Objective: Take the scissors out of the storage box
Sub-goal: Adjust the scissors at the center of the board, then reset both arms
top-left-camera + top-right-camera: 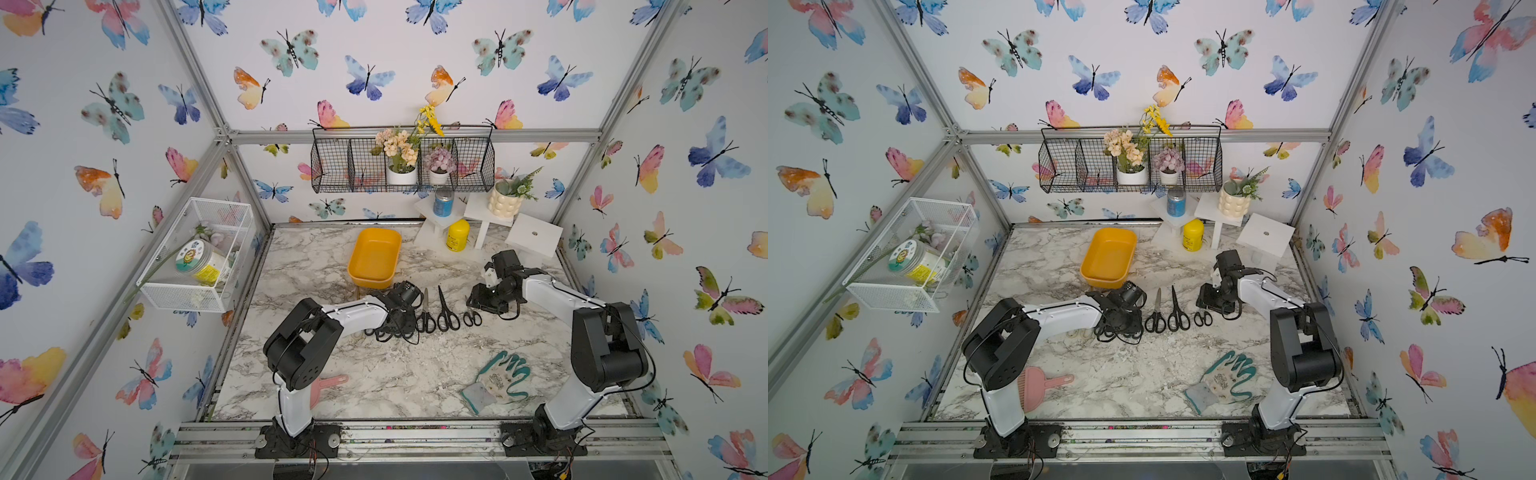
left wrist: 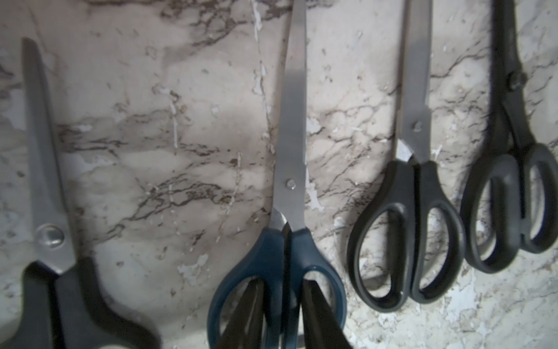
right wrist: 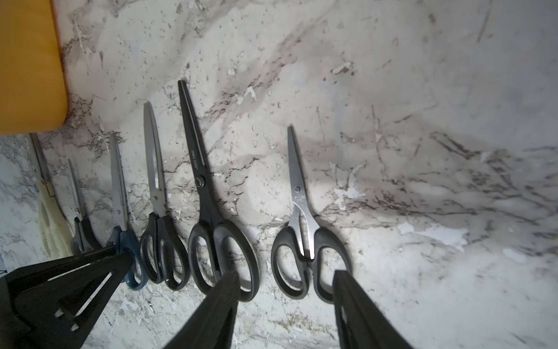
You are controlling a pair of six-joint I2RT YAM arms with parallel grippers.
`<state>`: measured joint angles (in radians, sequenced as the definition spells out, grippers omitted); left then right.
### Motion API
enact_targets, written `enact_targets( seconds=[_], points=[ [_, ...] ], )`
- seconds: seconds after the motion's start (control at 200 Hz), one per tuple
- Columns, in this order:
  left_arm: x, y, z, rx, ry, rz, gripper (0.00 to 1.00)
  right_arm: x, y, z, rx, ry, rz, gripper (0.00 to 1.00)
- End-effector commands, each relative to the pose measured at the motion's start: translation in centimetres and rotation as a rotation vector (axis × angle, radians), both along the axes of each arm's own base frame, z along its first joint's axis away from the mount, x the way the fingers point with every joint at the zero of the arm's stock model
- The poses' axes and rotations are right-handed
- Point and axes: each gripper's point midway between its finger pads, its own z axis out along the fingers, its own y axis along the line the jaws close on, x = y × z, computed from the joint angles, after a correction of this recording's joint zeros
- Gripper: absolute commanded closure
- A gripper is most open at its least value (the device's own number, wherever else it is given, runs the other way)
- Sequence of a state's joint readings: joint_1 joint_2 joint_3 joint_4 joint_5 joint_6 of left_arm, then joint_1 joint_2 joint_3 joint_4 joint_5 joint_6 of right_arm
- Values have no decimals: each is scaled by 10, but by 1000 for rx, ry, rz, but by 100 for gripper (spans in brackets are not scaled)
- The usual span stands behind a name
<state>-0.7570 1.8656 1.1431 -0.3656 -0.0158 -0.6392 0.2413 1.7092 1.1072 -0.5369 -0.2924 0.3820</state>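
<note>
Hovering spread, right jaws are idling above scissors (image 3: 302,211) already out of the box (image 1: 374,257); left jaws are flanking blue handles (image 2: 265,266), grip unclear.

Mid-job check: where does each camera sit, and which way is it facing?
Top views: high above the front edge, looking down and back over the marble table to the storage box; left arm and right arm show from base to wrist.
Left wrist: on the left arm, looking down on the blue-handled scissors; only the left tool shows.
Right wrist: on the right arm, looking down on the row of scissors and a corner of the storage box; the right tool and left tool show.
Shared: both wrist views show the blue-handled scissors.
</note>
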Motion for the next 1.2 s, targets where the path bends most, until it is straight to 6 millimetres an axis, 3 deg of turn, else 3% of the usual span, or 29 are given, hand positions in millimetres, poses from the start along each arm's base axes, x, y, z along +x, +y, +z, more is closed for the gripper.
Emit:
enact_targets(
  seconds=[0.0, 0.315, 0.511, 0.656, 0.866, 1.041, 1.086, 1.166, 1.191],
  points=[
    [-5, 20, -22, 84, 40, 45, 72, 0, 5, 6, 29, -19, 23, 45],
    [7, 29, -17, 99, 14, 80, 72, 3, 7, 7, 37, -27, 19, 44],
    [3, 33, -14, 93, 16, 81, 71, 2, 7, 8, 45, -31, 11, 44],
    [6, 29, -5, 72, -5, 68, 64, 0, 7, 7, 48, -33, 5, 44],
    [17, 23, 33, 32, -91, 51, 54, 2, 7, 10, 48, -43, 1, 43],
    [33, 19, 82, 6, -202, 29, 51, 11, 6, 28, 35, -101, 18, 34],
    [37, 17, 98, -6, -236, 22, 50, 14, 5, 34, 27, -122, 21, 30],
    [46, 15, 120, -23, -283, 11, 45, 19, 1, 44, 4, -162, 18, 3],
    [48, 16, 125, -28, -295, 8, 42, 21, -1, 47, -3, -182, 14, 1]
  ],
)
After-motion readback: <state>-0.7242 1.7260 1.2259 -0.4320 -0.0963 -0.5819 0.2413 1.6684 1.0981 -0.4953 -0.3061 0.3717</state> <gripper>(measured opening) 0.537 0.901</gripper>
